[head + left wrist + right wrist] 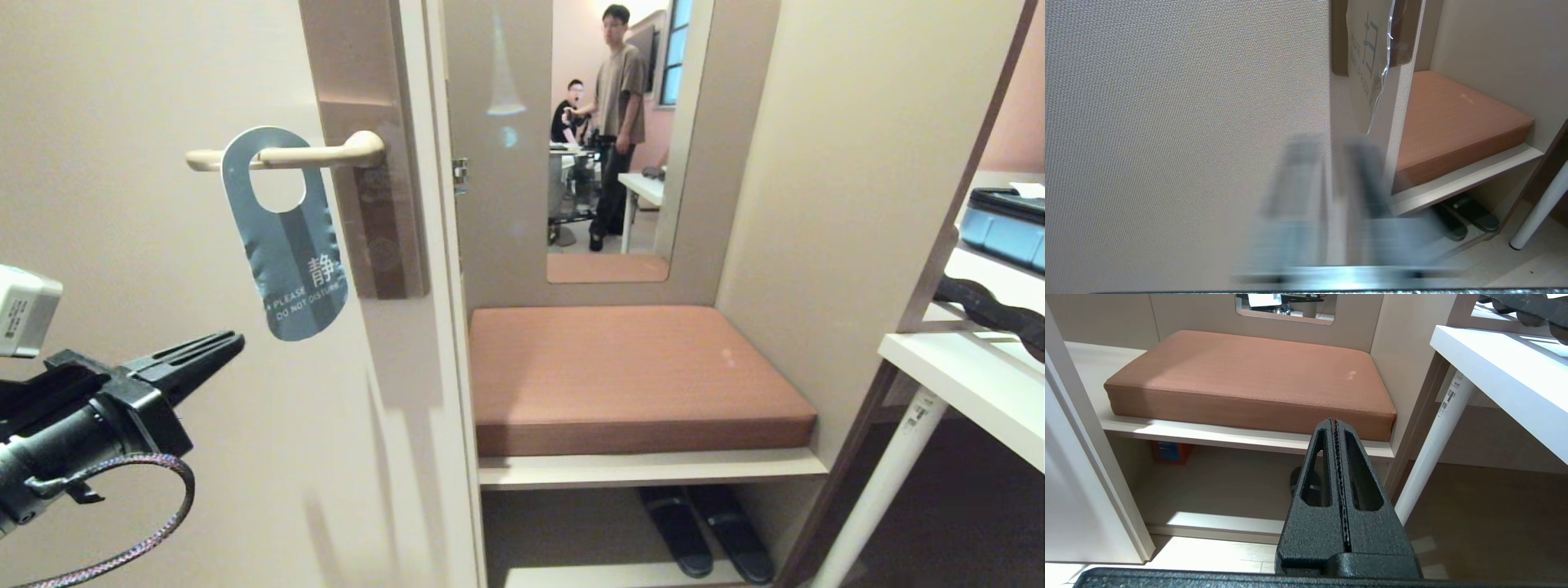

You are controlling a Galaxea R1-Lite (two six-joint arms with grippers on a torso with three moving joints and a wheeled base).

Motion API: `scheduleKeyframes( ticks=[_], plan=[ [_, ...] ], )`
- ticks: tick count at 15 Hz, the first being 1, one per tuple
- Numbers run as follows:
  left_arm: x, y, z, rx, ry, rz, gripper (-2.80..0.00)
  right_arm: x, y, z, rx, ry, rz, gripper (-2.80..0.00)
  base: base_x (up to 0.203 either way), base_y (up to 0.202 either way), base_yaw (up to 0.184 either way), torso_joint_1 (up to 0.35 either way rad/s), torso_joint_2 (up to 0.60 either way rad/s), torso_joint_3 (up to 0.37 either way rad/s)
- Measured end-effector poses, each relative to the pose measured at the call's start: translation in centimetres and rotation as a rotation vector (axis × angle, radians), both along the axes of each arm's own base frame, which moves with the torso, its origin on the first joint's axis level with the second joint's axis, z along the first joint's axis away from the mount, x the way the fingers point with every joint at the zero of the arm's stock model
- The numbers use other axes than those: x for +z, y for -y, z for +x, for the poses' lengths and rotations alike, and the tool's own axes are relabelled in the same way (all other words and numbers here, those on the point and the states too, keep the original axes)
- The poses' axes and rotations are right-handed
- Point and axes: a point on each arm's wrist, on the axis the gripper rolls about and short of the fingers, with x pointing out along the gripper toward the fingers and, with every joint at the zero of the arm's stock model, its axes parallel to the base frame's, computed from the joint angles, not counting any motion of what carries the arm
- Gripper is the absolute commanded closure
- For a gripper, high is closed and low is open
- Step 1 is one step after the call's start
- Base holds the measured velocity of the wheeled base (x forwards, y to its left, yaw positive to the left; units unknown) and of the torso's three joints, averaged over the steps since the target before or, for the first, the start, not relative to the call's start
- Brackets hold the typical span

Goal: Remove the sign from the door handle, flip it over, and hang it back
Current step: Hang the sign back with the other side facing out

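Sign (287, 245) hanging by its hole on the door handle (286, 155), blue "PLEASE DO NOT DISTURB" face toward the head view, lower end tilted slightly toward the brown plate (380, 204) and overlapping its edge. Seen at a slant in the left wrist view (1365, 57), pale face with blue print toward the door, hanging free in front of the plate. Handle cream-coloured, level, elbow seated on the plate, free end pointing away from the door's edge. Left end effector (233, 343) below the sign and to the handle's free-end side, apart from the card, touching nothing, fingers drawn together to a narrow point aimed up toward the sign's lower end; blurred in its own wrist view (1331, 179), close before the door's textured face. Right end effector (1336, 424) well away from the handle, down beside the cushioned seat (1249, 375), jaws pressed together, empty, parked. Beyond the door's edge from the handle: brown cushion (629, 367) on a shelf, dark slippers (706, 531) beneath it, a mirror (612, 139) above showing two people. White table (971, 376) farther off on that same side.
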Motion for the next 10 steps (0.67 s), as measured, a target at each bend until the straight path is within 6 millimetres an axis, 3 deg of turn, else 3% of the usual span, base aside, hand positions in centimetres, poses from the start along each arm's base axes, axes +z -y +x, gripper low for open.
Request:
scheduleKeyframes(
  ticks=[4,10],
  plan=[
    [0.4,0.0,0.7,0.002,0.001,-0.015,0.0,0.0,0.0,0.0,0.001,0.0,0.0,0.0,0.0,0.0,0.0,0.0,0.0,0.0],
    [2.4,0.2,4.0,0.001,0.046,-0.018,0.0,0.0,0.0,0.0,0.001,0.0,0.0,0.0,0.0,0.0,0.0,0.0,0.0,0.0]
  ],
)
